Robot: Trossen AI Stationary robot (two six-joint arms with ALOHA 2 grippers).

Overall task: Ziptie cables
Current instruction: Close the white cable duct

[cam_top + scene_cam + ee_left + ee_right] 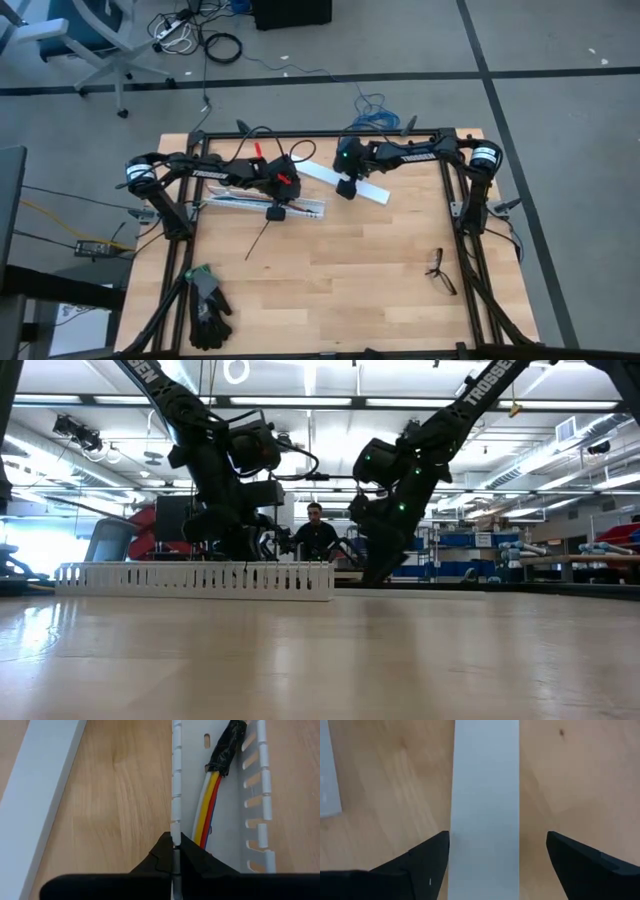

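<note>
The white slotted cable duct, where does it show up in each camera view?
High view: slotted cable duct left of centre, under the left end effector.
Low view: long toothed wall at left.
Left wrist view: fills the right half, wires inside.
Right wrist view: not identifiable.
Shared landmark: the left end effector, shut on its wall.

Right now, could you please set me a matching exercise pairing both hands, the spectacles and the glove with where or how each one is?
Things:
1. left hand
2. right hand
3. spectacles
4. glove

Places or states:
A. open, straddling the flat white strip
B. lying on the right side of the table
C. pinched shut on the wall of the slotted channel
D. lying on the table's left side, away from both arms

Pairs: 1-C, 2-A, 3-B, 4-D
</note>
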